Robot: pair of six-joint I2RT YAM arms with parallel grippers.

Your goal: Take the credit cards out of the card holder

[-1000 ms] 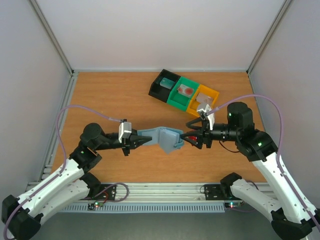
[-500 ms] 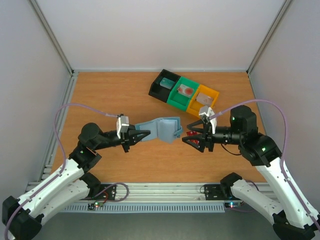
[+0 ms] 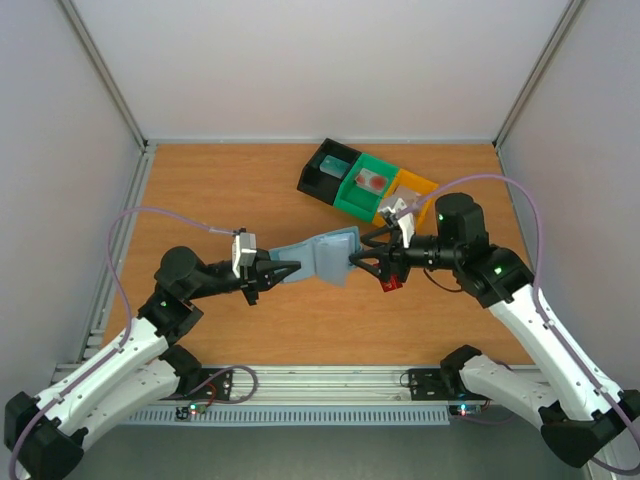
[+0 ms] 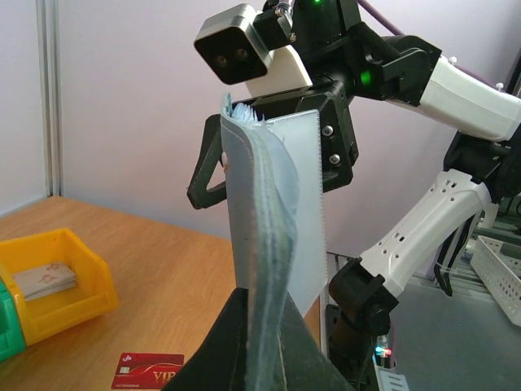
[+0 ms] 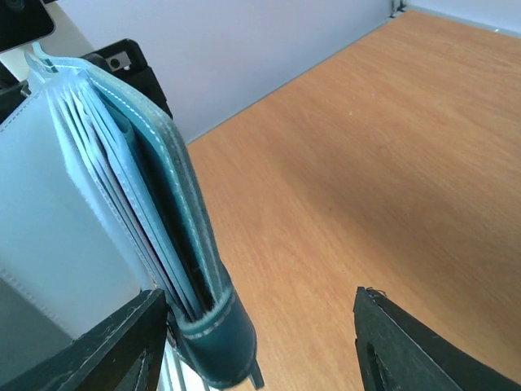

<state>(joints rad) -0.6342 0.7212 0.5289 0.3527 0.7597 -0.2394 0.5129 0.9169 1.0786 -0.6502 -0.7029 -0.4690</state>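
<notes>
Right end effector [image 3: 365,258] back at your card holder [image 3: 325,255], jaws apart, empty (red credit card [image 3: 391,285] out, beneath it). Left end effector [image 3: 283,270] clenches holder.

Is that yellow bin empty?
No, a pale card lies flat on the floor of the yellow bin in the left wrist view.
</notes>
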